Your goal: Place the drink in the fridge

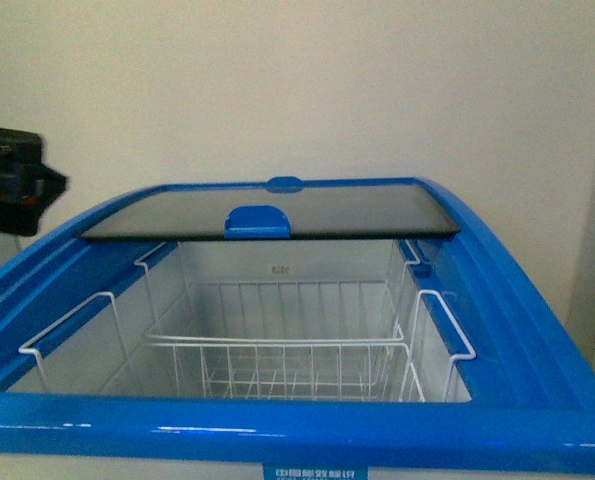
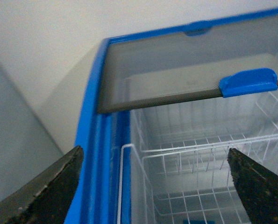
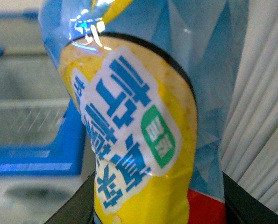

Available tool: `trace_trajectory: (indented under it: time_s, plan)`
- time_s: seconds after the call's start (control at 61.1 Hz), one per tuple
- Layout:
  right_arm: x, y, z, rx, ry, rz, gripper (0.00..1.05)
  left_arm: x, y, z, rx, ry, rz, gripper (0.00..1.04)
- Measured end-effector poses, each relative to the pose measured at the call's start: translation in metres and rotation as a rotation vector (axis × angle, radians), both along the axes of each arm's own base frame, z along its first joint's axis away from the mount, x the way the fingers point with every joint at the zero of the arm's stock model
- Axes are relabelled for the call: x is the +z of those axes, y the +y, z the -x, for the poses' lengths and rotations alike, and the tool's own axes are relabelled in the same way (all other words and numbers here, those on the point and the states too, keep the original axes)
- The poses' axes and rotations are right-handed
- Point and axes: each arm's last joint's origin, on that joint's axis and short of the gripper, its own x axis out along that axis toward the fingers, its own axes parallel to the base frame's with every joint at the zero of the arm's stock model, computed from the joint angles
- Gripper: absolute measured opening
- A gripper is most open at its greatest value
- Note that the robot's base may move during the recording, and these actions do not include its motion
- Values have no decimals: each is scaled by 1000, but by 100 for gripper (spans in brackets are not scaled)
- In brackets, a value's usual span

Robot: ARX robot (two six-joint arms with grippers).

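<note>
The fridge is a white chest freezer with a blue rim. Its glass lid is slid to the back, and white wire baskets show in the open front half. My left gripper is open and empty above the fridge's left rim and a basket edge. Part of the left arm shows at the far left of the front view. My right gripper is shut on the drink, whose yellow and light-blue label fills the right wrist view. The fridge's blue rim lies behind the drink.
A plain pale wall stands behind the fridge. A grey cabinet side is close on the fridge's left. A white ribbed surface shows beside the drink in the right wrist view.
</note>
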Motion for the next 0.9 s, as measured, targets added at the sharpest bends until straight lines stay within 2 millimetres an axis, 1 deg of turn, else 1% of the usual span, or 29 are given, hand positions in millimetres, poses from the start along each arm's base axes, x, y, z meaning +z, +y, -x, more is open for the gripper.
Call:
trace_trajectory:
  time_s: [0.049,0.082,0.131,0.147,0.213,0.229,0.278,0.294,0.344,0.36,0.425,0.442,0.491,0.507,0.573,0.589,0.638,0.654,0.687,0.703,0.736,0.753,0.802,0.851,0.9]
  plan:
    - [3,1,1,111,124,-13,43,-6,7,37,76,-84,75,82]
    - [3,2,-3,193,169,-11,43,-11,12,58,115,-128,112,75]
    - [3,3,-9,255,174,-3,43,-16,15,70,134,-146,127,70]
    - [5,4,-14,292,169,18,43,-20,17,76,146,-149,139,66]
    - [12,5,-26,347,143,70,43,-28,18,86,156,-146,152,59]
    - [17,6,-33,372,127,101,43,-32,18,89,156,-140,156,56]
    - [26,8,-44,406,94,145,43,-40,18,94,152,-123,159,51]
    - [33,9,-52,431,71,188,43,-45,18,97,152,-111,162,47]
    - [44,12,-65,468,40,245,43,-52,18,101,153,-94,164,42]
    - [51,14,-73,491,24,273,43,-56,18,104,153,-87,166,38]
    - [62,19,-91,550,13,339,43,-62,18,109,153,-81,168,31]
    - [66,22,-99,584,17,377,43,-64,18,112,153,-82,169,27]
    - [70,27,-112,640,36,420,43,-65,18,116,153,-87,171,22]
    - [72,31,-121,678,52,450,43,-67,18,119,153,-90,172,19]
    - [72,41,-138,756,88,515,43,-69,18,124,153,-95,172,12]
    - [70,46,-148,791,116,538,43,-70,18,126,153,-96,173,8]
    - [65,54,-163,843,160,597,43,-72,18,130,152,-98,173,3]
    - [60,59,-172,871,195,633,43,-74,18,132,153,-98,178,3]
    - [56,65,-181,898,228,658,43,-76,18,134,152,-96,177,3]
    - [51,70,-190,922,260,693,43,-77,18,136,153,-96,177,3]
    - [47,76,-199,949,287,736,43,-79,18,139,153,-96,177,3]
    - [43,81,-207,969,312,768,43,-80,18,140,153,-95,177,3]
    - [37,88,-218,992,344,814,43,-82,18,144,153,-96,177,3]
    - [31,99,-236,1013,376,882,43,-85,18,148,153,-99,177,3]
    - [26,108,-249,1020,386,925,43,-87,18,152,152,-99,178,3]
